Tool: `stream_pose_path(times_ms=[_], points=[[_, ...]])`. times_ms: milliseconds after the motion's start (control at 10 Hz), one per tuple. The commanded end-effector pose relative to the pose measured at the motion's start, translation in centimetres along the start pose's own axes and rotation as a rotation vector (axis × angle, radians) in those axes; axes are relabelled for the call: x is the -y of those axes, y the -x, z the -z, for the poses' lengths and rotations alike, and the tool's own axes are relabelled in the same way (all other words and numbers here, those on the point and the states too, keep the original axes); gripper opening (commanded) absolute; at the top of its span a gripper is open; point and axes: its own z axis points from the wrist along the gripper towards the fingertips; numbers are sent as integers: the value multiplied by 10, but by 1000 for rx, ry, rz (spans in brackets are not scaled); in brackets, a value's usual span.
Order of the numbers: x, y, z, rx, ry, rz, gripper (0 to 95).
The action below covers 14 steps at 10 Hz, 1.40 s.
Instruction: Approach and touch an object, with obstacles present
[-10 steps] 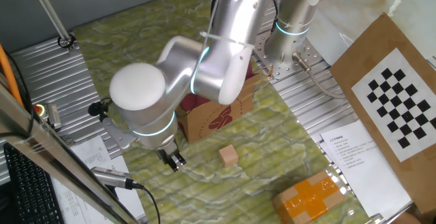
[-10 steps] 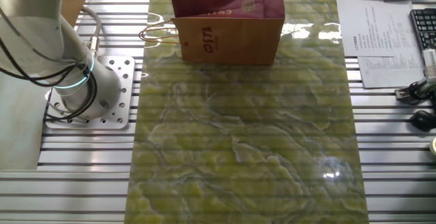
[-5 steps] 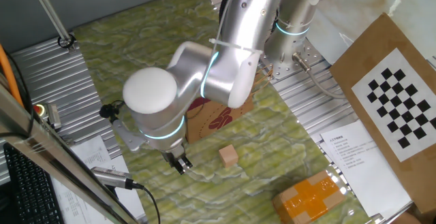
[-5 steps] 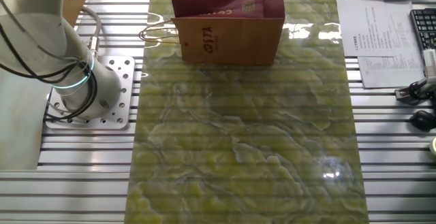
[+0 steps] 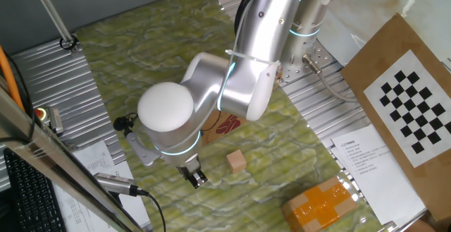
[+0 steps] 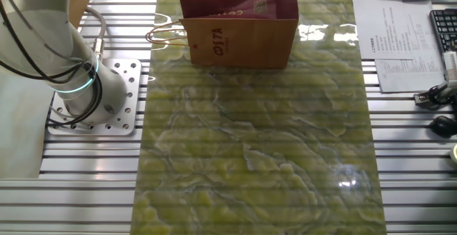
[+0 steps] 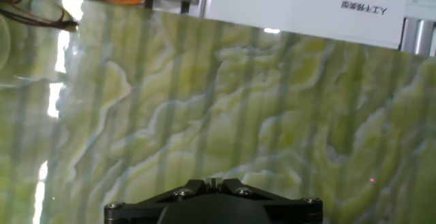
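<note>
Touch not yet made: gripper (image 5: 195,178), apparently clenched on nothing, is held low over green mat just beside wooden cube (image 5: 237,161), paper bag (image 6: 240,26) already cleared; final approach remains.

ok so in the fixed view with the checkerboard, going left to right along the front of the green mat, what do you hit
hand → wooden cube → orange tape-wrapped box → printed sheet, with the checkerboard further right behind it.
</note>
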Motion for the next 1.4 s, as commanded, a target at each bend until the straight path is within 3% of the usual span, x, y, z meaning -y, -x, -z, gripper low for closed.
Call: stream_pose_path(times_ms=[100,500,900,1400], points=[[-1,-4,-1,4,2,-1,0],[-10,-22,-2,-5,-1,-10,0],[-3,-35,0,-8,2,0,0],[-3,-35,-1,4,0,17,0]])
